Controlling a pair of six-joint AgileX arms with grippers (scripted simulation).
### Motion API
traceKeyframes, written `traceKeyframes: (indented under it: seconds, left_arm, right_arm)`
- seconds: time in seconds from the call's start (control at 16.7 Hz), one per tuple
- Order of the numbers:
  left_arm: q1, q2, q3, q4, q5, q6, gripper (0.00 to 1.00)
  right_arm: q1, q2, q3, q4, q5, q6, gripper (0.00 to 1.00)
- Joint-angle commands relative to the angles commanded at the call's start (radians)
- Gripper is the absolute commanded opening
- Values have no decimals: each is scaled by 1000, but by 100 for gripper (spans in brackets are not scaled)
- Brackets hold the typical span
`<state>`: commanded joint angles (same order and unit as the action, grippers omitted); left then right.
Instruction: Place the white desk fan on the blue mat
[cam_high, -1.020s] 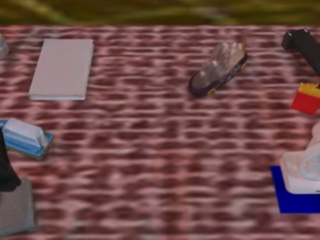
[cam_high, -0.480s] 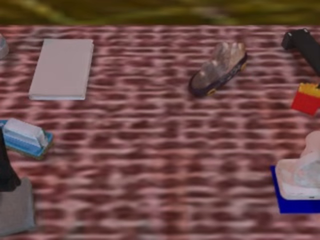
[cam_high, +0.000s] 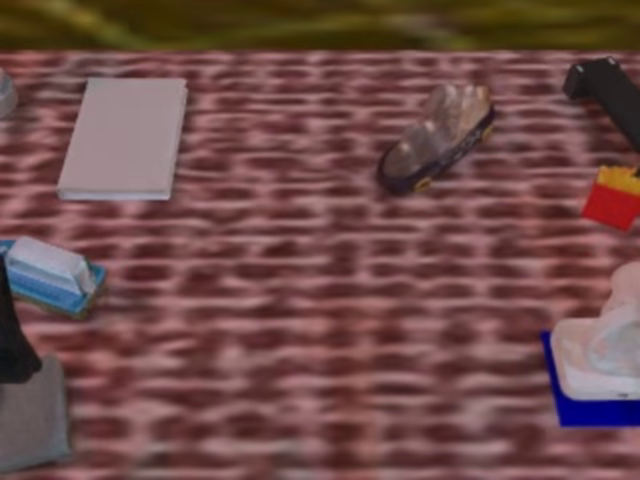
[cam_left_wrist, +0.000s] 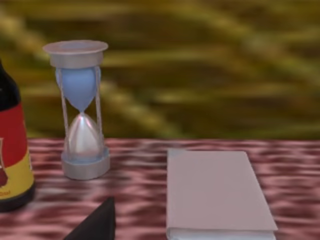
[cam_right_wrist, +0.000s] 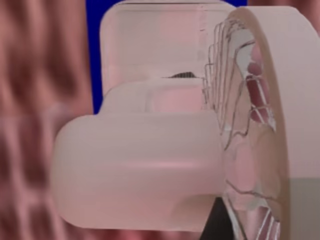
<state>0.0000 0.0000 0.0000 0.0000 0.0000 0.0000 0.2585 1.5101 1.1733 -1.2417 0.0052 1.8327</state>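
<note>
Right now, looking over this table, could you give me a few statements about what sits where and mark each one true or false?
1. The white desk fan stands on the blue mat at the table's right edge. True.
2. The pale grey slab lies beside the fan. False: it lies far off, at the table's back left.
3. An hourglass stands upright near that slab. True.
4. The shoe is on the blue mat. False: it rests on the bare table near the back middle.
5. A red and yellow box sits behind the fan, apart from it. True.
</note>
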Motion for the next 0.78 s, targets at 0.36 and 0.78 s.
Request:
traceKeyframes:
  seconds: [0.36,0.78]
  left_arm:
    - [0,0,0,0,0,0,100]
    - [0,0,0,0,0,0,100]
  right_arm:
    - [0,0,0,0,0,0,83]
    - [0,0,0,0,0,0,100]
